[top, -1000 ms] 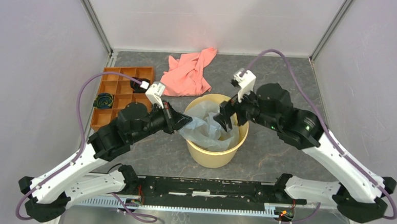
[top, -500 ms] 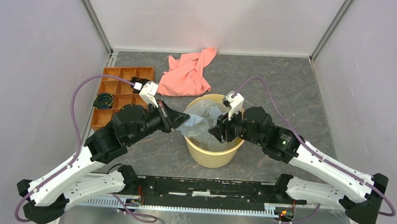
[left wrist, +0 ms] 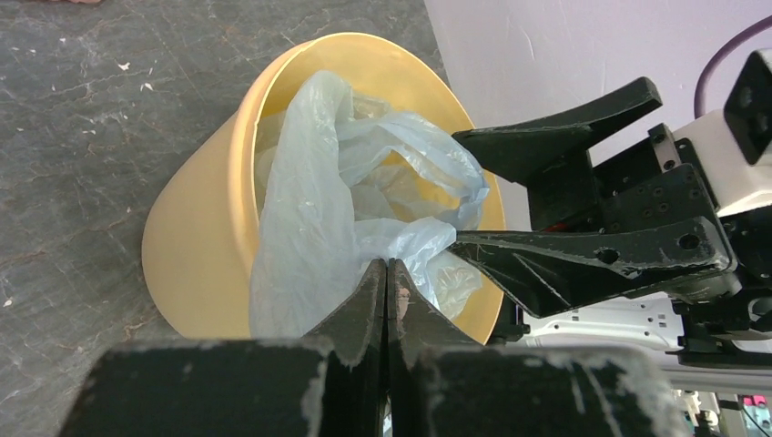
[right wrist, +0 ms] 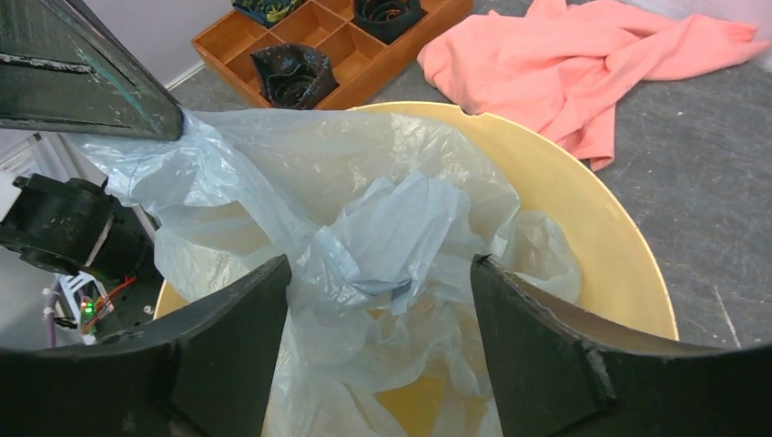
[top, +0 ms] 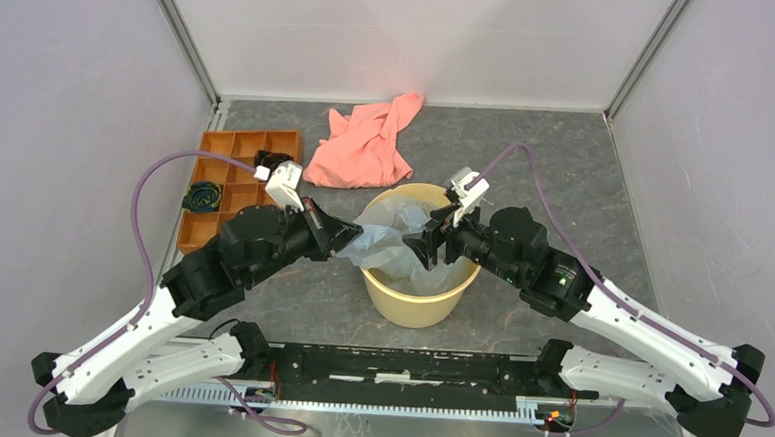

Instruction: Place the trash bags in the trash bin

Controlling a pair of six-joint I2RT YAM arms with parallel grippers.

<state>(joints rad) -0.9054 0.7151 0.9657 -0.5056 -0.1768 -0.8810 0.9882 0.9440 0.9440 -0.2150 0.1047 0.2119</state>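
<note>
Fingers of the left gripper [left wrist: 387, 269] are pinching the trash bag [left wrist: 309, 218] at the trash bin [left wrist: 196, 237] rim. The right gripper [right wrist: 378, 273] is hanging over it, fingers wide apart, holding nothing.

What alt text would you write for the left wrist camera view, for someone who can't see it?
The left gripper, shut, pinches a thin bluish trash bag that drapes over the rim of a pale yellow trash bin on a grey table. The right gripper faces it, open, over the bin's mouth.
</note>
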